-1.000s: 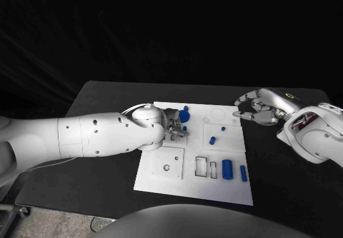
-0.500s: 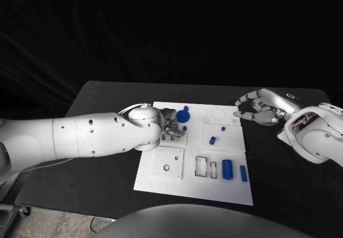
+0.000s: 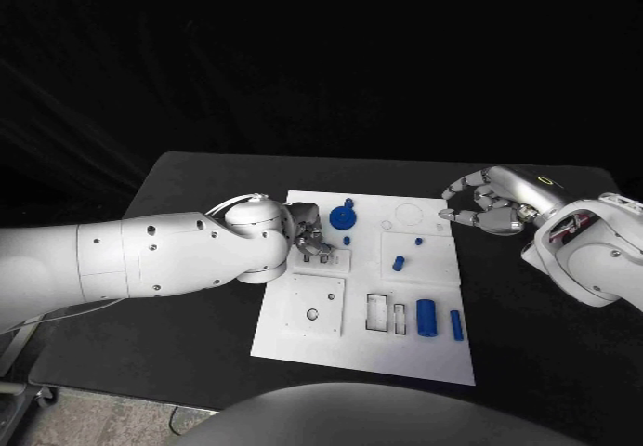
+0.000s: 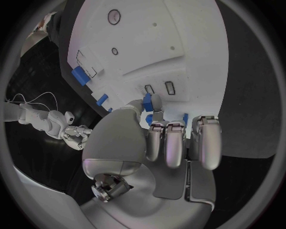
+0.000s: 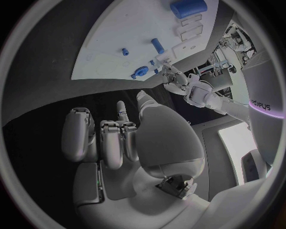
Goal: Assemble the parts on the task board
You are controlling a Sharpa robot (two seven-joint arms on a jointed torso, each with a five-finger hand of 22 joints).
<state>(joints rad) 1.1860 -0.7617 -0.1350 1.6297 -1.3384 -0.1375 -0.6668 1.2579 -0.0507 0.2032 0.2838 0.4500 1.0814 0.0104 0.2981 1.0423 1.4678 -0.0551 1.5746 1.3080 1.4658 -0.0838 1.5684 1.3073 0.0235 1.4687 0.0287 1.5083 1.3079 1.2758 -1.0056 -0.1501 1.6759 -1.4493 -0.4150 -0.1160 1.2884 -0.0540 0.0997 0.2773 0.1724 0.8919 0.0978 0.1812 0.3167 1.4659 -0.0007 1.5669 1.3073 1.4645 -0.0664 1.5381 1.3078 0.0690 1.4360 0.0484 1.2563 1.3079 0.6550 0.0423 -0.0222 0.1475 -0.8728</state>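
On black table (image 3: 188, 195): white task board (image 3: 308, 339); room beyond seemingly dark.

Table (image 3: 201, 200): black, with a flat top.
On it: the white board (image 3: 351, 353), lying flat in the middle.
On the board: small blue parts (image 3: 426, 317).

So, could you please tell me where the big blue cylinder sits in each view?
Head view: the big blue cylinder lies on the board's near right part, just right of the slots.
Left wrist view: it lies at the board's edge, against the slots.
Right wrist view: it lies next to the slots.
Shared landmark: the paired slots.
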